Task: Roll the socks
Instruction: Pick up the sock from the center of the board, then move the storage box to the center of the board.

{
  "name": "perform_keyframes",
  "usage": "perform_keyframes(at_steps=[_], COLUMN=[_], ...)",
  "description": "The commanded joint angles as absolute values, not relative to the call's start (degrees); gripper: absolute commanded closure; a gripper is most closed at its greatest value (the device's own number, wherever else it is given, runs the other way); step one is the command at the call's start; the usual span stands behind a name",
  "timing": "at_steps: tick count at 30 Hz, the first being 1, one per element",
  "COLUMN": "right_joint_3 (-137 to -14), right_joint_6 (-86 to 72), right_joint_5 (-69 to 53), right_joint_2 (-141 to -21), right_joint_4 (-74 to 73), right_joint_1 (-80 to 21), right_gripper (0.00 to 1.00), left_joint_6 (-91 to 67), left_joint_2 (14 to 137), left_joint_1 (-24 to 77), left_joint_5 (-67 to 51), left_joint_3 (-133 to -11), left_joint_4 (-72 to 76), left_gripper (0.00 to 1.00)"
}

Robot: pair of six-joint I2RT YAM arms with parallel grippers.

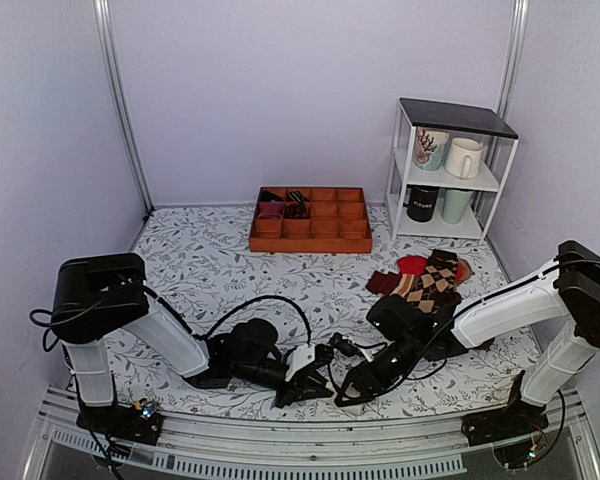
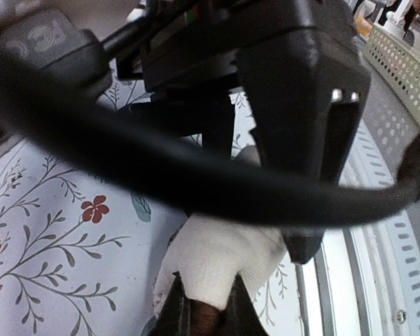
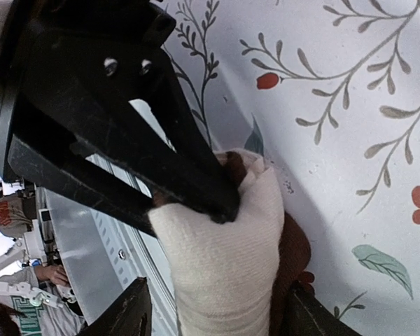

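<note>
Right wrist view: the right claw [image 3: 217, 315] stands spread astride the socks [image 3: 224, 238], a cream bundle at 6 o'clock on the floral-printed worktop [image 3: 350, 161], pinched by the left claw [image 2: 199, 315]. It should close squarely, probably low, without loosening the roll. Beyond, a tray [image 1: 310, 222] sits at 12 o'clock and a shelf [image 1: 450, 170] at 2.

Soft, even overhead light fills the top view, which is sharp, with only faint shadows on the tablecloth [image 1: 210, 260]. In the left wrist view a blurred dark cable [image 2: 196, 189] smears across mid-frame. In the right wrist view the sock [image 3: 224, 245] is bright and crisp, and the bottom edge goes soft.
</note>
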State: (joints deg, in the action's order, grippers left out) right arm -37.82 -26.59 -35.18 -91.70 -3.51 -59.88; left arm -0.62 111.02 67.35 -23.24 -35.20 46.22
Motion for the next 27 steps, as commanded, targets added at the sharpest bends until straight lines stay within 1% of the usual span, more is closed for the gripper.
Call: perform_keyframes(at_steps=[1,3,4,5,6,7,9,10,12,14,15,20,23,25,26,27], right_joint_3=[-35.3,-35.0,-35.0,-34.8,-34.8,-34.9,-35.1,-35.0,-35.5,-36.4,-37.0,-40.6,-46.3,-52.0,-54.3,-56.7], right_joint_6=[-29.4,-30.1,-30.4,-30.7,-30.8,-30.9,-31.3,-31.6,-31.8,-31.7,-31.4,-29.7,-26.6,-23.6,-22.7,-21.6], right_joint_5=[-37.0,-37.2,-37.3,-37.3,-37.3,-37.3,-37.1,-36.9,-35.8,-35.1,-34.4,-33.5,-31.1,-29.4,-28.7,-28.2], right_joint_2=[-96.1,-97.1,-97.5,-97.8,-98.0,-98.2,-98.3,-98.0,-97.0,-95.4,-94.4,-88.7,-85.9,-85.4,-85.5,-85.8], right_joint_4=[-2.1,-0.8,-0.4,-0.1,0.0,0.2,0.2,0.1,-0.9,-2.7,-3.8,-9.4,-15.5,-18.9,-20.1,-20.9], right_joint_1=[-61.1,-61.3,-61.3,-61.3,-61.4,-61.3,-61.3,-61.3,-61.3,-61.2,-60.8,-55.7,-52.1,-49.5,-48.0,-46.6], right_gripper=[0.41,0.47,0.52,0.58,0.68,0.8,1.0,1.0,1.0,1.0,1.0,1.0,1.0,1.0,1.0,1.0], left_joint_6=[-0.2,-0.2,-0.2,-0.2,-0.2,-0.2,-0.3,-0.4,-0.5,-0.7,-0.8,-2.0,-2.5,-2.8,-3.0,-3.3], left_joint_2=[115.4,115.4,115.5,115.5,115.5,115.4,114.5,113.7,110.0,105.9,103.2,89.0,80.0,74.6,72.3,70.1], left_joint_1=[68.0,68.0,68.0,68.0,68.0,68.0,68.0,68.0,67.9,68.0,67.9,66.5,64.7,62.9,61.8,60.7], left_joint_5=[-19.0,-18.9,-18.9,-18.9,-18.9,-18.7,-17.8,-17.4,-16.2,-14.3,-12.5,-2.2,1.6,3.2,3.6,3.8], left_joint_3=[-32.9,-32.9,-32.9,-32.9,-32.9,-32.9,-33.1,-33.0,-32.8,-32.6,-32.4,-31.4,-30.8,-30.3,-30.1,-29.8], left_joint_4=[30.9,31.0,31.0,31.0,31.0,31.0,30.7,30.6,29.8,27.5,26.0,16.0,10.4,7.9,7.2,6.7], left_gripper=[1.0,1.0,1.0,1.0,1.0,1.0,1.0,0.98,0.87,0.79,0.73,0.55,0.43,0.32,0.24,0.13])
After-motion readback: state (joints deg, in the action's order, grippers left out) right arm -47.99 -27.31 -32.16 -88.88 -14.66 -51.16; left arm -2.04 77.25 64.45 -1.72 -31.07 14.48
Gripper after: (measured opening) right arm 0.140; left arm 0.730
